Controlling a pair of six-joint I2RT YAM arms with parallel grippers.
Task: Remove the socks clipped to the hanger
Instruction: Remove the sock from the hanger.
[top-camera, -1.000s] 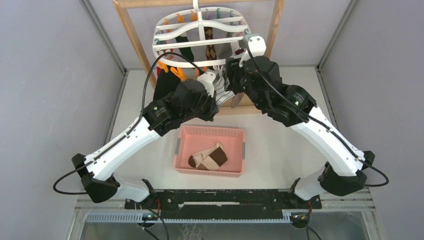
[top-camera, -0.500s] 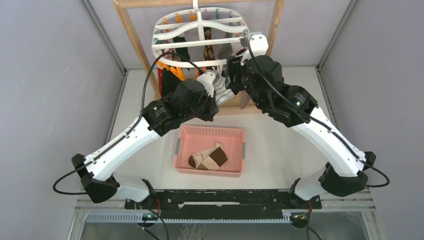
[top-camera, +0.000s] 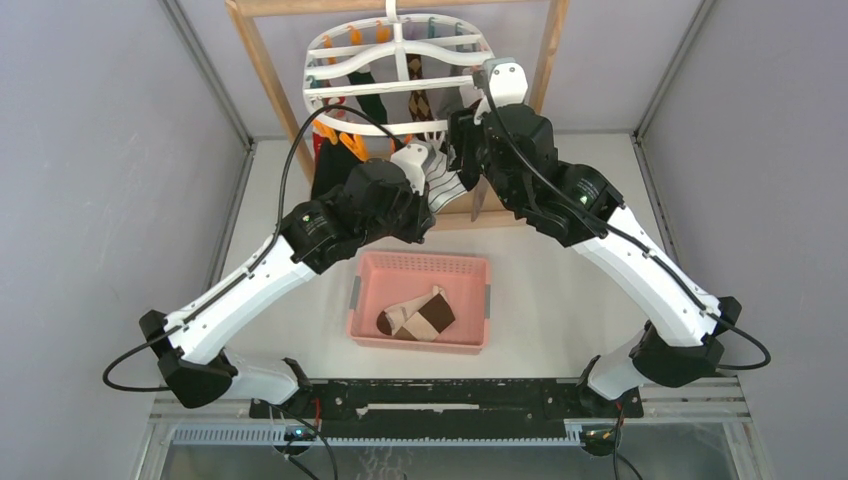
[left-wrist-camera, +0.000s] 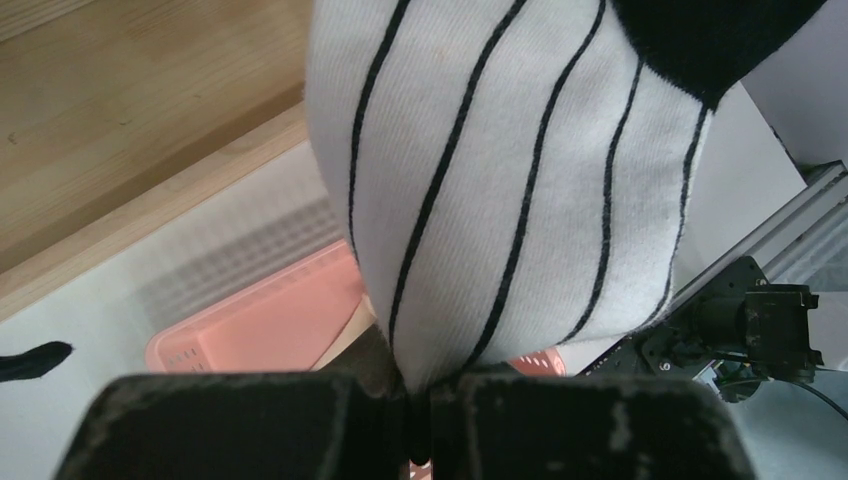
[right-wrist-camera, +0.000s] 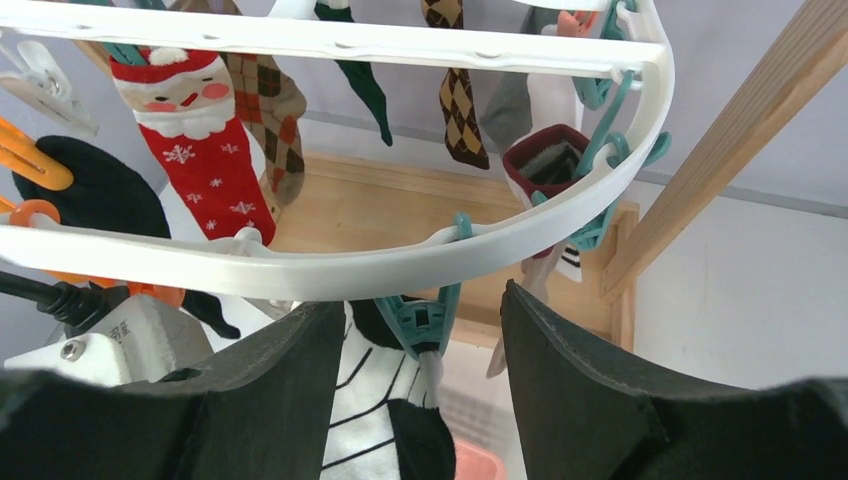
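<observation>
The white oval hanger (top-camera: 398, 85) hangs in a wooden frame, with several socks still clipped to it. My left gripper (left-wrist-camera: 418, 420) is shut on the lower end of a white black-striped sock (left-wrist-camera: 500, 170), also seen from above (top-camera: 443, 183). A teal clip (right-wrist-camera: 428, 318) on the hanger's rim (right-wrist-camera: 330, 268) holds that sock's top. My right gripper (right-wrist-camera: 425, 335) is open, with one finger on each side of the teal clip, not touching it. A red Santa sock (right-wrist-camera: 205, 150), argyle socks (right-wrist-camera: 462, 105) and a black sock (right-wrist-camera: 85, 190) hang behind.
A pink basket (top-camera: 420, 300) stands on the table below the arms, with a beige-and-brown sock (top-camera: 417, 314) in it. The wooden frame's post (right-wrist-camera: 730, 150) rises at the right, and its base board (left-wrist-camera: 120, 130) lies under the hanger. Grey walls close both sides.
My right gripper has stayed at the hanger rim, straddling the teal clip. The left gripper keeps its hold on the striped sock.
</observation>
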